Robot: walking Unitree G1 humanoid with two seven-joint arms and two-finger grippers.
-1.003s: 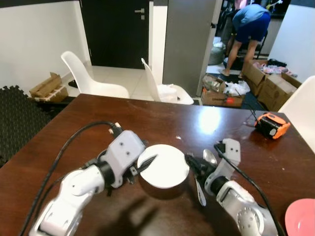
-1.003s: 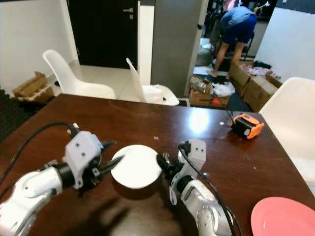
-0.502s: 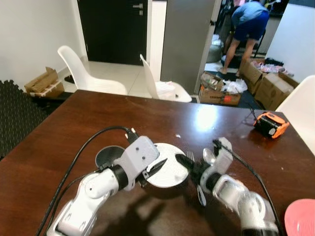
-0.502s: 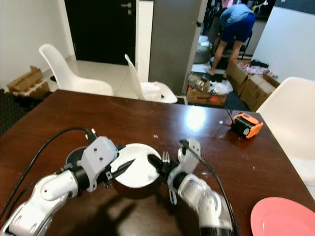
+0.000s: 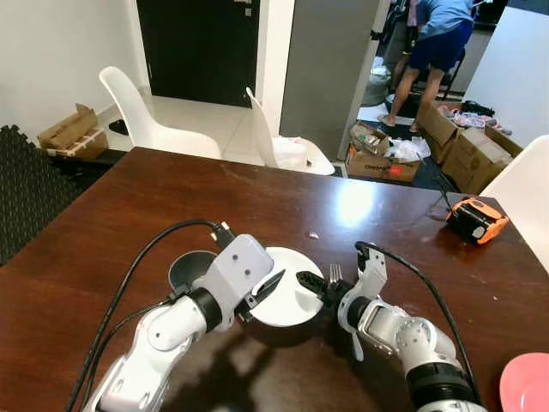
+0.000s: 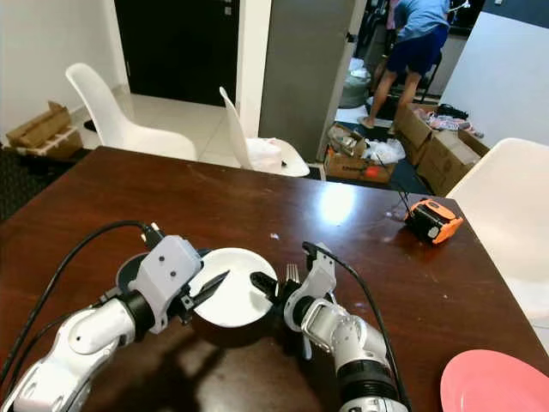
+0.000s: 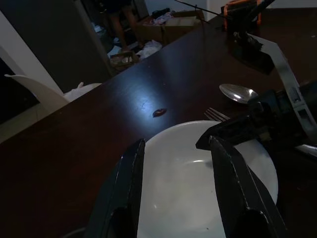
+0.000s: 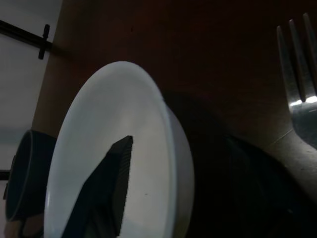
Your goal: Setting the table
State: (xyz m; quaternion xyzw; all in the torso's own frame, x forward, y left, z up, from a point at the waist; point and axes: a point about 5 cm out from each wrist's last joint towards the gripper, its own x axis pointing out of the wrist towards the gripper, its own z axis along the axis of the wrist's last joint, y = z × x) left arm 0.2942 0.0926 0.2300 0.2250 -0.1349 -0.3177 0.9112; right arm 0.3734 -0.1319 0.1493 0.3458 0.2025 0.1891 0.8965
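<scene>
- Left eye view: white plate (image 5: 287, 296) on brown table (image 5: 129, 206); dark cup (image 5: 189, 268) beside it.
- Left gripper (image 5: 264, 289): fingers apart over plate.
- Right gripper (image 5: 310, 284): at plate's rim; finger state unclear.
- Fork (image 5: 334, 273), spoon (image 7: 237, 92) alongside.

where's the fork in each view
Left eye: fork just right of the white plate, by the right pincer.
Right eye: same spot.
Left wrist: tines at the plate's far rim.
Right wrist: tines at the picture edge.
Shared landmark: the plate.

One white plate (image 5: 287, 296), one fork (image 8: 297, 106), one spoon (image 7: 238, 92) (both steel), three chairs (image 5: 141, 120).
</scene>
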